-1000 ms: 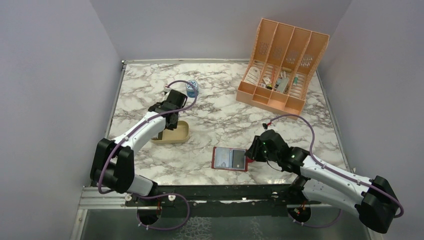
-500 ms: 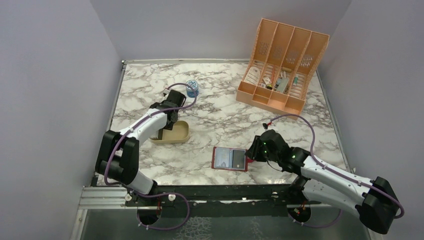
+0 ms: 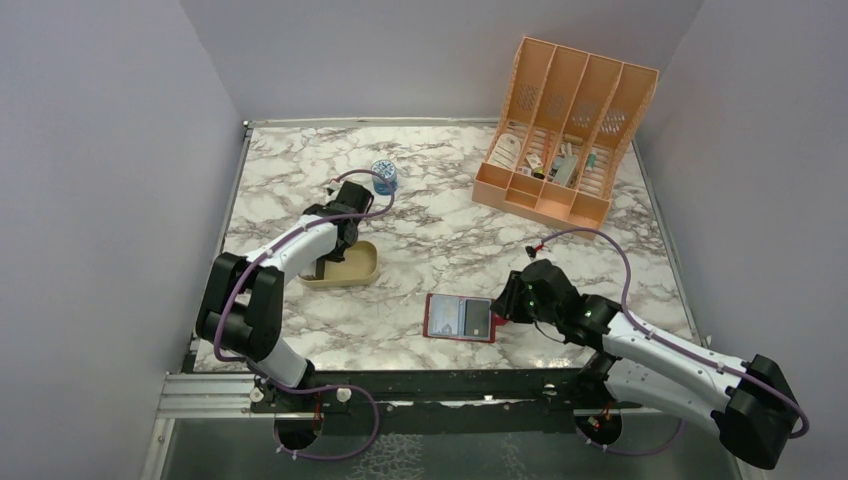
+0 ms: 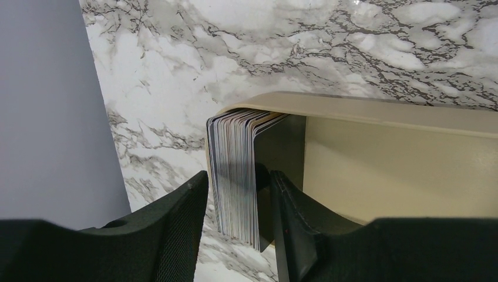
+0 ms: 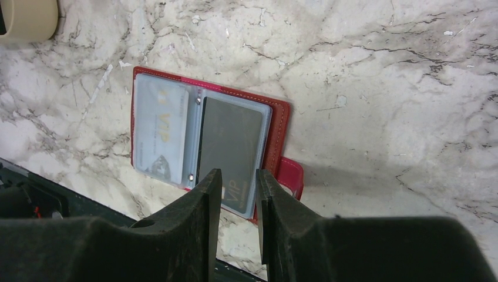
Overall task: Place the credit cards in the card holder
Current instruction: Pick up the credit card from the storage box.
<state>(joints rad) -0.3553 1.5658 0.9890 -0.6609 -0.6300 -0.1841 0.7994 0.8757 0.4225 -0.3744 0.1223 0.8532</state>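
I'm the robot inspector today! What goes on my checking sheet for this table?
Surface: white-grey marble tabletop
Job's things: stack of thin plastic cards on edge in shallow tan tray; dark red card holder lies open, cards in its pockets
Clutter: peach slotted plastic organizer; small blue round object
Grippers: left pincer straddles the stack, open; right pincer over the holder's edge, slightly open
Cables: purple cables along both arms
Surroundings: plain pale walls

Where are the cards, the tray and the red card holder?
credit cards (image 4: 235, 170): left wrist view, middle of the stack's edges.
tray (image 4: 382, 108): left wrist view, its top rim.
card holder (image 5: 278, 135): right wrist view, its red right border.
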